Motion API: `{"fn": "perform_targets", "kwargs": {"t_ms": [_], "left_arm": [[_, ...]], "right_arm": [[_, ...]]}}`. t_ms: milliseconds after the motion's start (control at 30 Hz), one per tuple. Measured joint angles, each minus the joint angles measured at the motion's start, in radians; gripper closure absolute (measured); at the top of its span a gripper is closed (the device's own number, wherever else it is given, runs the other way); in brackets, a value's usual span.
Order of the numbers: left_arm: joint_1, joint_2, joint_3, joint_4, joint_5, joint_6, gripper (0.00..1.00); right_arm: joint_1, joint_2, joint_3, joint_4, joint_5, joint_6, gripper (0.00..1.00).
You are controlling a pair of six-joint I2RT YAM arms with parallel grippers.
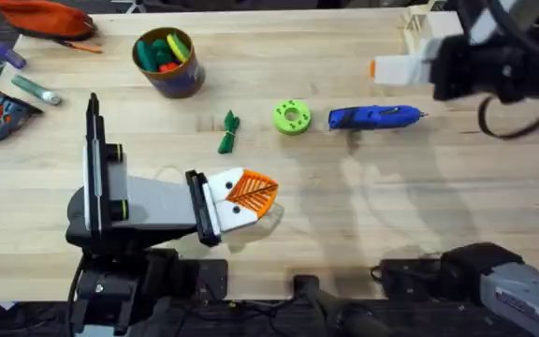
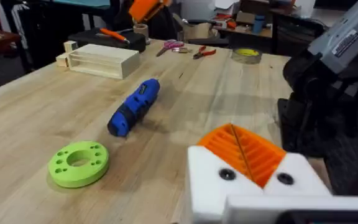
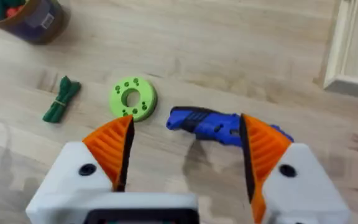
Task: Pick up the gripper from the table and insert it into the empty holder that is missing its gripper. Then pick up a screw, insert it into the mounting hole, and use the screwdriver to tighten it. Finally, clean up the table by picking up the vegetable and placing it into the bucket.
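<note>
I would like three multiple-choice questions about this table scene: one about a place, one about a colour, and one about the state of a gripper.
1. What lies between the vegetable and the screwdriver in the overhead view?
A. the bucket
B. the lime-green disc
C. a wooden box

2. What colour is the screwdriver's body?
A. red
B. yellow
C. blue

3. How do the right gripper's fingers stand in the right wrist view?
A. spread apart, holding nothing
B. shut on the screwdriver
C. shut on the vegetable

Answers: 1 B, the lime-green disc sits in the row between them. 2 C, its body is plainly blue. 3 A, the table shows through the wide gap between the orange pads.
</note>
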Motion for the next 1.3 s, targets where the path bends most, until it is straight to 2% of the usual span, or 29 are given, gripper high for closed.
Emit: {"fn": "perform_targets", "kwargs": {"t_ms": [100, 233, 400, 500, 733, 1300], "left_arm": [[0.0, 0.0, 0.0, 0.0, 0.0, 0.0, 0.988], [0.0, 0.0, 0.0, 0.0, 0.0, 0.0, 0.988], [0.0, 0.0, 0.0, 0.0, 0.0, 0.0, 0.988], [0.0, 0.0, 0.0, 0.0, 0.0, 0.0, 0.988], [0.0, 0.0, 0.0, 0.0, 0.0, 0.0, 0.988], [0.0, 0.0, 0.0, 0.0, 0.0, 0.0, 0.988]], "right_arm": [[-0.051, -0.071, -0.045, -0.011, -0.05, 0.007, 0.125], [-0.148, -0.177, -0.105, -0.004, -0.096, 0.015, 0.074], [-0.264, -0.254, -0.111, -0.001, -0.112, 0.05, 0.071], [-0.306, -0.28, -0.111, 0.003, -0.115, 0.077, 0.071], [-0.313, -0.263, -0.111, 0.003, -0.126, 0.147, 0.072], [-0.313, -0.1, -0.111, -0.009, -0.126, 0.171, 0.07]]}}
